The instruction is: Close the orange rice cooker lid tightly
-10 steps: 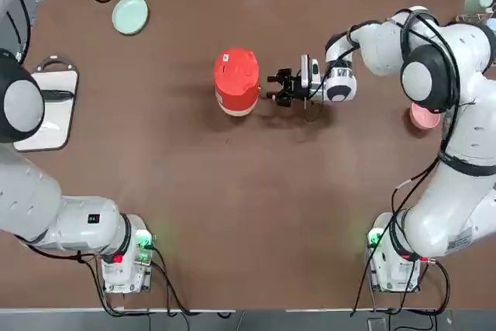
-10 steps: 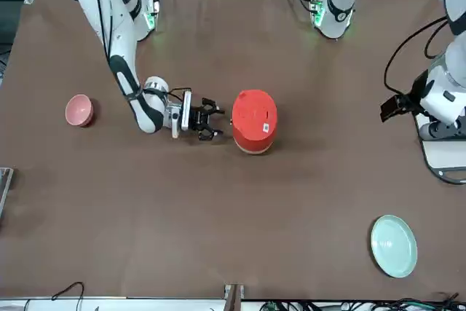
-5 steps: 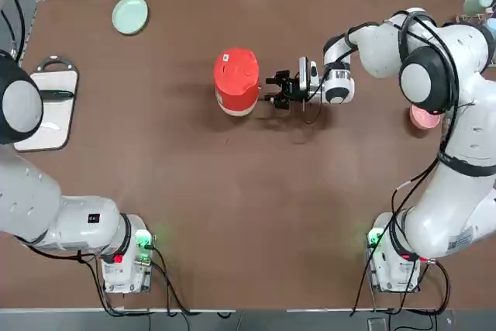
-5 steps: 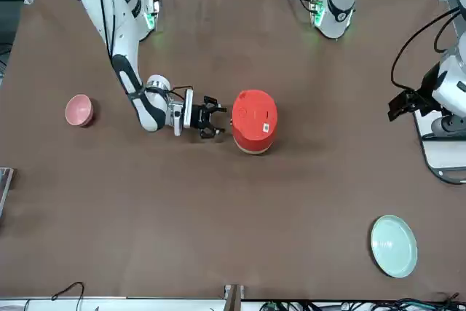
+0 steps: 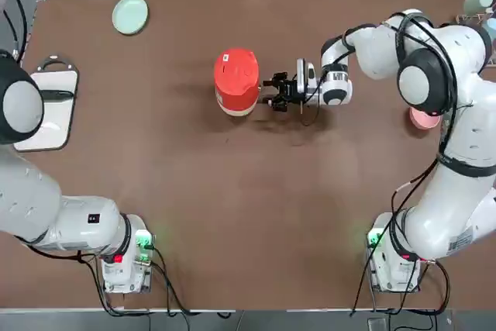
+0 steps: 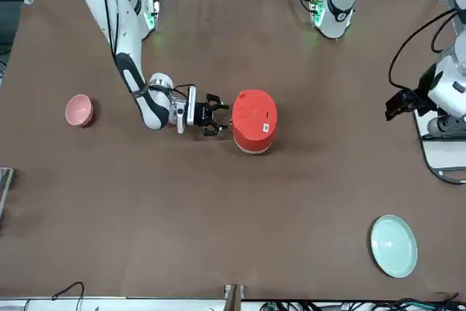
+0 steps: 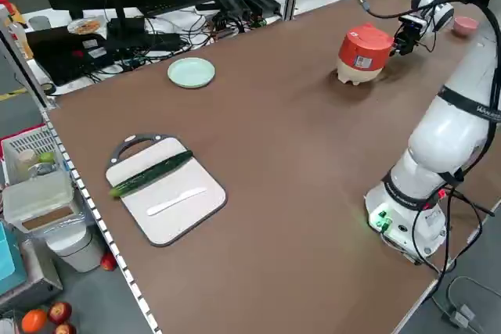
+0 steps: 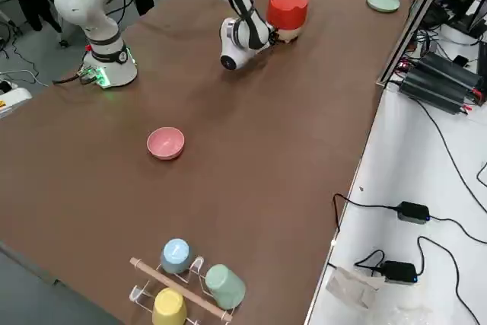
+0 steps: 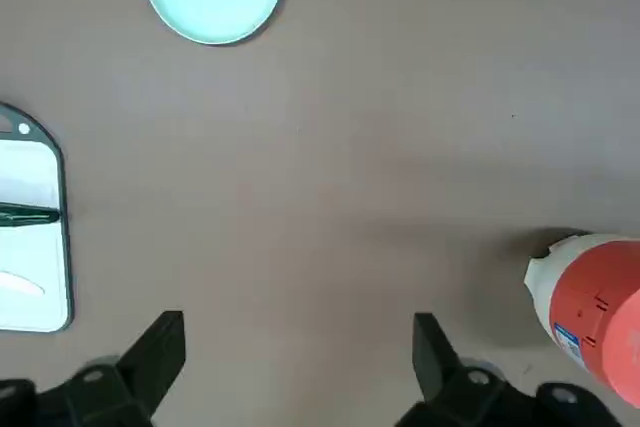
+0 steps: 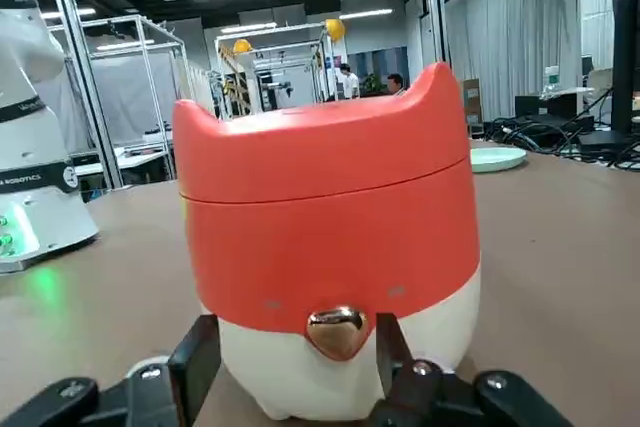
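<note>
Taking the orange rice cooker [image 5: 236, 81] as the landmark, at about the middle of the table [image 5: 256, 215]: the right gripper [image 5: 276, 93] has edged in toward it over the last second, from a short gap away to just beside its side wall, level with the table and pointing at the cooker, its two fingers [image 10: 196, 352] partly spread either side of the small shiny latch button [image 10: 337, 332] on the front, holding nothing; whether a fingertip already touches the wall I cannot tell. The lid [image 10: 325, 152] sits down on the body with only a thin seam showing, so it looks lowered; my judgement is that what remains is pressing it home or checking the latch, and this approach from the side suits the latch more than a push from above. A small white sticker [image 5: 225, 57] lies near the lid's edge and a label [image 9: 566, 340] on the side wall, but neither print is readable. Farther off, the pink bowl [image 6: 79, 109] stands well beyond the right arm, the pale green plate [image 5: 129, 15] far toward the back corner on the left arm's side, and nearer than the plate, the left gripper [image 9: 295, 362] hangs parked near the cutting board [image 5: 48, 108], its fingers wide apart and empty, well away from the cooker
</note>
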`<state>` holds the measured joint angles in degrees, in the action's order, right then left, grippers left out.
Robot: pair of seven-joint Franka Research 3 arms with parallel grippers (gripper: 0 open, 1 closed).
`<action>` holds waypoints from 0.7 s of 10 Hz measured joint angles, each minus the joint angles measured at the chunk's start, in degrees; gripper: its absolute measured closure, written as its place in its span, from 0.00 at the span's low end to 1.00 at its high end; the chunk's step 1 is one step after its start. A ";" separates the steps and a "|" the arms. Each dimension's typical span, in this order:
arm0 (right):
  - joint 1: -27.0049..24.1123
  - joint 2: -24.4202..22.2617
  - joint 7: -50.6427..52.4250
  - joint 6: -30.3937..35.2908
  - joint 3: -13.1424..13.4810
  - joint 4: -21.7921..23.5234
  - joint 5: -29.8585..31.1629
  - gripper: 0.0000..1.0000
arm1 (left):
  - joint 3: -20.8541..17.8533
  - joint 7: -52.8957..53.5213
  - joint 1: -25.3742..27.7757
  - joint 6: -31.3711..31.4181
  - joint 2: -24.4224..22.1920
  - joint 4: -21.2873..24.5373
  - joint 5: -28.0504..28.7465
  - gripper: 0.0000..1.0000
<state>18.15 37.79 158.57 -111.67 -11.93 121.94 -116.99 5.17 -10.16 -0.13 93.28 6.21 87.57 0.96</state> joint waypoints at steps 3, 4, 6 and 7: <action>0.11 0.34 0.40 0.00 0.05 -0.40 -0.55 0.29 | 0.01 0.00 0.06 0.00 0.25 0.01 0.00 0.00; 0.26 0.58 0.53 -0.05 0.05 -0.70 -0.97 0.29 | 0.02 0.00 0.03 0.00 0.25 0.01 0.00 0.00; 0.37 1.19 0.62 -0.14 0.05 -1.26 -2.13 0.29 | 0.02 0.00 0.02 0.00 0.25 0.01 0.00 0.00; 0.38 1.76 0.67 -0.15 0.05 -1.62 -2.46 0.29 | 0.01 0.00 0.05 0.00 0.25 0.01 0.00 0.00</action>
<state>18.53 39.56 159.24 -111.82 -11.88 120.32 -119.44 5.18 -10.16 -0.08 93.28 6.46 87.58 0.96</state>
